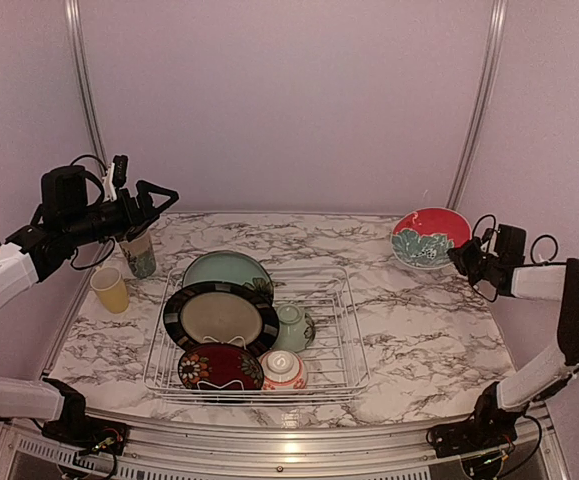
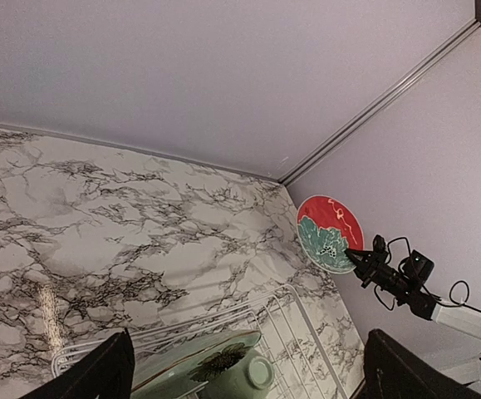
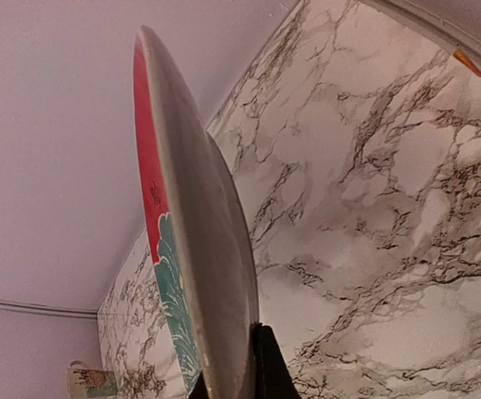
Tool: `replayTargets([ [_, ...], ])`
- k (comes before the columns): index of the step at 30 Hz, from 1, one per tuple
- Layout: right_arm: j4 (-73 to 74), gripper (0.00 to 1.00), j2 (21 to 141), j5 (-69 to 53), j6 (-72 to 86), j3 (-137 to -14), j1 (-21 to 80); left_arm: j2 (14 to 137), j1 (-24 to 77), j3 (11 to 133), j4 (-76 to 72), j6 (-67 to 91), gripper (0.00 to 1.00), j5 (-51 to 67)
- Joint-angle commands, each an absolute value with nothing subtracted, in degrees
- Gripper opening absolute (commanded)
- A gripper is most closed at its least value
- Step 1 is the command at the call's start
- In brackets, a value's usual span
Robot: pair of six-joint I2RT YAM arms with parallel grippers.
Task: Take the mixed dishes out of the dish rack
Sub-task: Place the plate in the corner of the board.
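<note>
The wire dish rack (image 1: 355,330) holds a pale teal plate (image 1: 227,270), a black-rimmed cream plate (image 1: 219,317), a dark red floral plate (image 1: 219,366), a pale green bowl (image 1: 292,327) and a red-striped white bowl (image 1: 283,369). My right gripper (image 1: 466,255) is shut on the rim of a red and teal-floral plate (image 1: 430,237), held on edge at the back right; the right wrist view shows that plate (image 3: 194,241) edge-on. My left gripper (image 1: 145,186) is open and empty, above the patterned tall cup (image 1: 139,254). The yellow cup (image 1: 110,289) stands beside it.
Both cups stand on the marble table (image 1: 419,330), left of the rack. Walls close in the back and both sides. The left wrist view shows the rack's far corner (image 2: 294,301), the green bowl (image 2: 244,376) and the red plate (image 2: 330,233).
</note>
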State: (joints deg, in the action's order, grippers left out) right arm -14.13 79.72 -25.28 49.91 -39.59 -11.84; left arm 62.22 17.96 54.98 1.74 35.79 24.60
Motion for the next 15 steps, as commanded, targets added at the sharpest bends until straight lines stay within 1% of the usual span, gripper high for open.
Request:
replayTargets([
  [1,-33.0,0.00,84.4,-29.2,54.9,-41.4,-12.5,62.4,18.3,54.7,0.6,35.5,0.99,25.1],
  [4,-36.7,0.00,90.1,-30.5,54.5,-42.9,-13.0,62.0,18.3,54.7,0.8,35.6,0.99,25.0],
  [10,-38.6,0.00,99.7,-33.0,54.3,-46.4,-13.8,60.8,18.5,54.8,1.5,35.1,0.99,24.3],
  [15,-44.0,0.00,105.1,-35.9,55.7,-46.3,-14.4,60.5,18.6,55.0,2.3,34.9,0.99,24.0],
])
